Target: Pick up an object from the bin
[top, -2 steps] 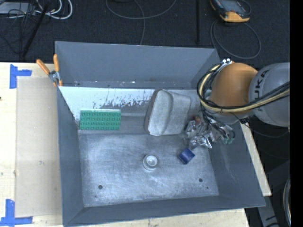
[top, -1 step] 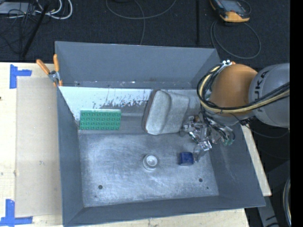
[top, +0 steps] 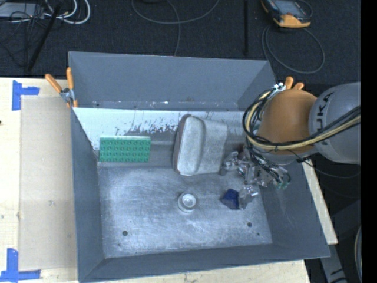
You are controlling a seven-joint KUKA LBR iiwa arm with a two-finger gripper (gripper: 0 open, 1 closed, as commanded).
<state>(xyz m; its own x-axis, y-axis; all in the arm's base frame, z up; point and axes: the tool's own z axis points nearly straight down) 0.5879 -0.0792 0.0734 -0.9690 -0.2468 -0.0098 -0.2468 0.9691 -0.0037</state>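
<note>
The gripper (top: 250, 187) hung low at the right side of the grey metal bin (top: 147, 223), just beside a small dark-blue blocky piece (top: 231, 200) lying on the floor — whether it stood wide or narrow could not be told. A clean pick probably called for centring over the blue piece and descending straight, clear of the nearby rounded grey slab (top: 191, 146) — then closing firmly.

In the bin (top: 88, 217), places are given from the oblong block (top: 189, 146) set against the back wall. The studded plate (top: 124, 150) is propped to its left, well apart. The round cap (top: 188, 202) is set before it. The small lump (top: 231, 199) is found before it to the right, beside the gripper (top: 250, 186).
</note>
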